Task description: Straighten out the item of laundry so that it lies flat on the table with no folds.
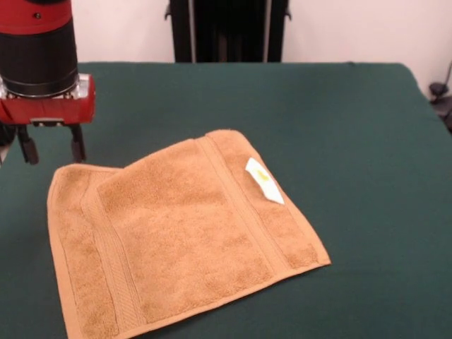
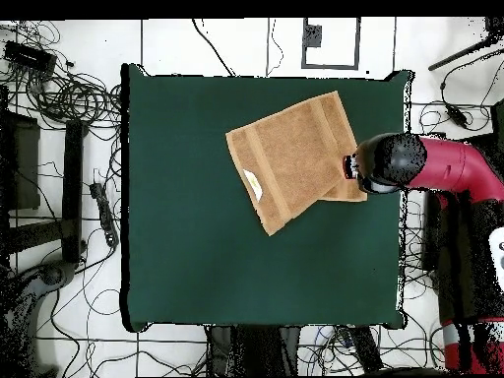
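The orange-tan towel [image 1: 183, 233] lies on the dark green table [image 1: 353, 141] at the front left. It is mostly spread out, with the white label [image 1: 264, 181] face up near its right end. At its far left corner one layer lies over another, so a fold shows there. My gripper [image 1: 53, 147] hangs just behind that corner, above the table, with its two black fingers [image 1: 76, 145] apart and nothing between them. In the overhead view the towel [image 2: 295, 157] lies near the table's [image 2: 197, 246] right edge, and the arm's wrist [image 2: 389, 162] covers the gripper at the towel's right corner.
The black pedestal [image 1: 226, 32] stands behind the table's far edge. Cables [image 2: 69, 98] lie on the floor round the table. Bare green cloth stretches right of the towel in the front view.
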